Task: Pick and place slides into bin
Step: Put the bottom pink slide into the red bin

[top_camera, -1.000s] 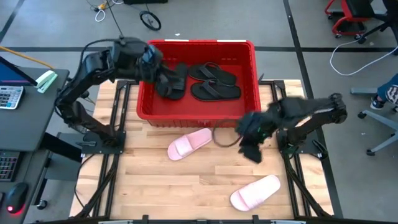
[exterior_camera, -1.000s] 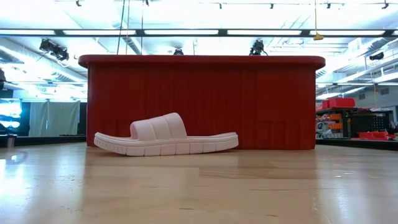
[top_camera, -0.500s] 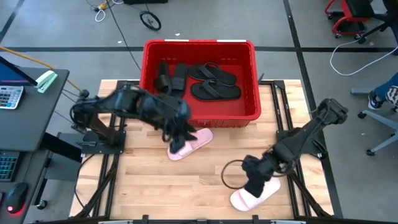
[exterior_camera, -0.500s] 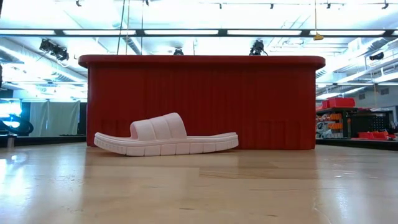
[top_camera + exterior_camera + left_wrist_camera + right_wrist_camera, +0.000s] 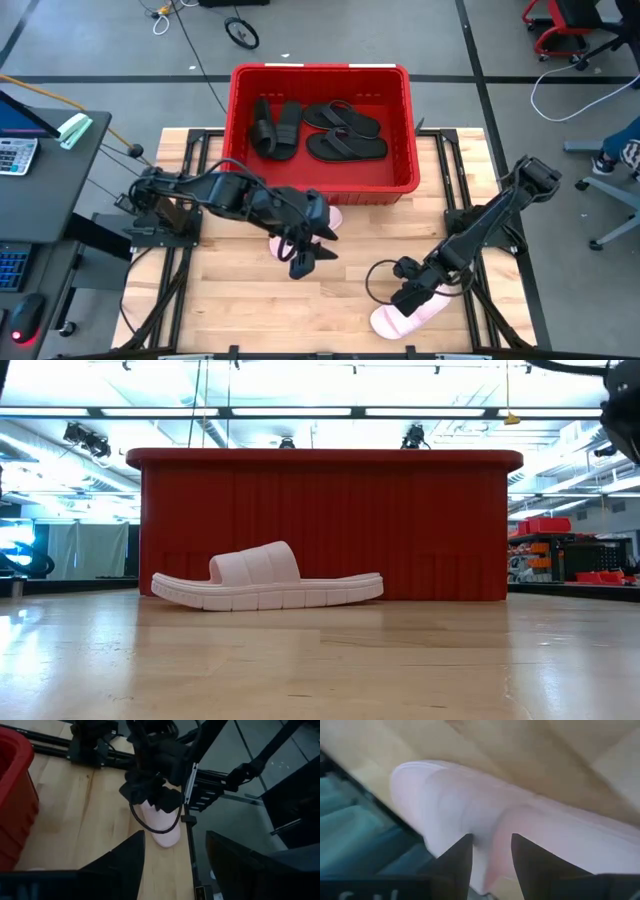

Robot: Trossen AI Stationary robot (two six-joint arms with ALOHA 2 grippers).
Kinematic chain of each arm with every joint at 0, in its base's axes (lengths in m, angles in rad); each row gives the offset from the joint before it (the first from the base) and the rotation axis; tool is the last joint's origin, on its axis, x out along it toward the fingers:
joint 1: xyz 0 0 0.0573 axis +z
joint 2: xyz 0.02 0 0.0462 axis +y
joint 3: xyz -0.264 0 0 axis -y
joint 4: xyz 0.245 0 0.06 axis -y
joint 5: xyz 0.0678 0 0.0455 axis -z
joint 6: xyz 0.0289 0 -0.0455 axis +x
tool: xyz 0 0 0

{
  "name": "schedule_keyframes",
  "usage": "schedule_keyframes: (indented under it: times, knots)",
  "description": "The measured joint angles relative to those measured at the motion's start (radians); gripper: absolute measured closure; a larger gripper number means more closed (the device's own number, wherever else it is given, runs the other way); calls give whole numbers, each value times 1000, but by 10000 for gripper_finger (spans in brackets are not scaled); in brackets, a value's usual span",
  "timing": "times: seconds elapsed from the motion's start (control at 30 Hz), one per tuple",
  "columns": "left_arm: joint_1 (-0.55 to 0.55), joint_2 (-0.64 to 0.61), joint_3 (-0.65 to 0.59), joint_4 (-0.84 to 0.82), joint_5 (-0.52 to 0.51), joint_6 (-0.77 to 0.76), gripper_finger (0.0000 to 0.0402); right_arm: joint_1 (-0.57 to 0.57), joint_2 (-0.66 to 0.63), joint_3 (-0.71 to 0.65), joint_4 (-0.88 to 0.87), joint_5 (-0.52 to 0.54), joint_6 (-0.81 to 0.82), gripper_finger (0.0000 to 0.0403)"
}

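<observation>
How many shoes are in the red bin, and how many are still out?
Four black ones lie in the bin: two slides and two flip-flops. Two pink slides are still out. The right gripper is over one, fingers open around it; the left gripper is over the other.

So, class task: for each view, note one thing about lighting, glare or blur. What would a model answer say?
Low view: ceiling strip lights glare off the table. Right wrist view: the pink slide fills the frame, soft and blurred. Left wrist view: dim, the near fingers out of focus. High view: evenly lit, the bin sharp.
</observation>
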Motion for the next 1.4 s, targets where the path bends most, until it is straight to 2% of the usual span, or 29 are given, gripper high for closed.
schedule_keyframes:
  times: [0.17, 0.33, 0.47, 0.9, 1.2, 1.4]
  knots:
    - [1, -5, 0, -1, 0, 0, 183, 1, -4, -60, 172, -21, 17, 261]
    - [1, -10, 0, -1, 0, 0, 190, 12, -6, -63, 225, -58, 14, 261]
    - [1, -10, 0, 0, 0, 0, 196, 32, -6, -63, 260, -45, 16, 270]
    - [1, -10, 0, 0, 0, 7, 212, 28, -3, -63, 261, -11, 30, 385]
    - [1, -10, 0, -5, 0, 6, 217, 12, -24, -61, 395, 167, -25, 399]
    - [1, -17, 0, -6, 1, -91, 238, 6, -133, 32, 396, 395, -141, 401]
